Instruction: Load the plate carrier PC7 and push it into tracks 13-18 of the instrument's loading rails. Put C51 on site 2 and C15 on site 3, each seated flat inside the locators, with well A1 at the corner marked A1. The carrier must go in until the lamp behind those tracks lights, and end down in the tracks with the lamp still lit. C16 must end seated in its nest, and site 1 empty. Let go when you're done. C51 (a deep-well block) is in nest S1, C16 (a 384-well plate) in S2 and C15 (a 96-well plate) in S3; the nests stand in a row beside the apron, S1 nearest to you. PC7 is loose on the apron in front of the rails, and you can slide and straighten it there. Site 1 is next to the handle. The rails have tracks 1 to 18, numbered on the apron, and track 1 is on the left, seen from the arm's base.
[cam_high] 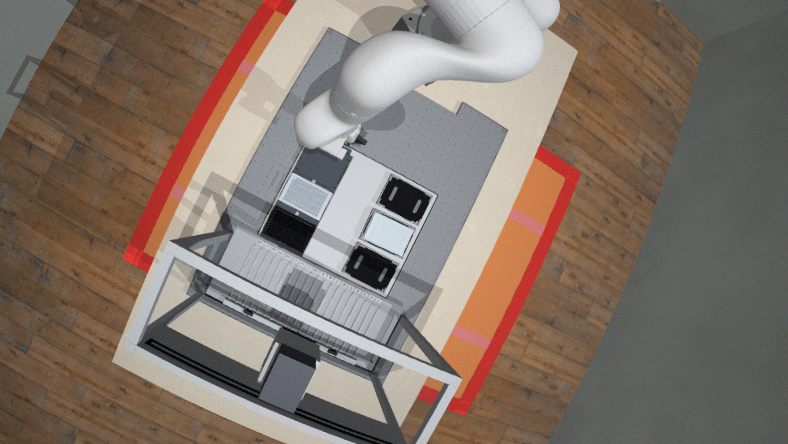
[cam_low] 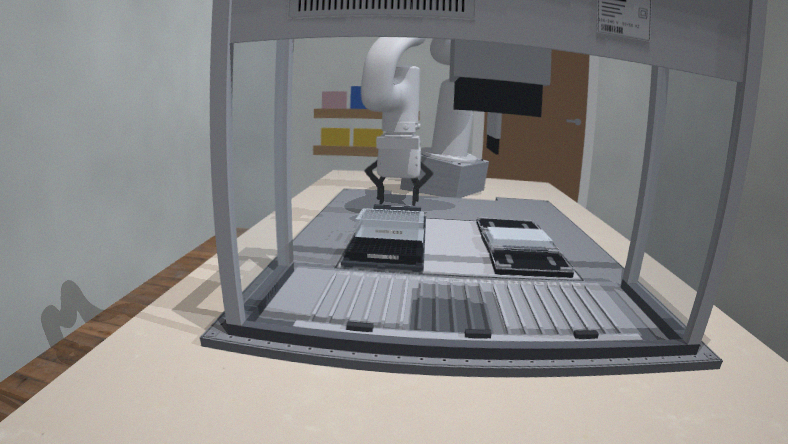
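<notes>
The plate carrier PC7 lies on the apron in front of the rails; it also shows in the exterior view. Its site by the handle is bare. A white well block sits on the middle site and a black plate on the site nearest the rails. C16, a white plate, sits in the middle nest. The two outer nests are empty. My gripper is open and empty. Its fingers stand low on either side of the carrier's handle end. From above, the arm hides part of the gripper.
The loading rails run across the instrument's deck, inside its grey frame. Three dark lamp blocks sit behind the tracks, none of them lit. The pipetting head hangs under the frame's top. The nest row stands beside the apron.
</notes>
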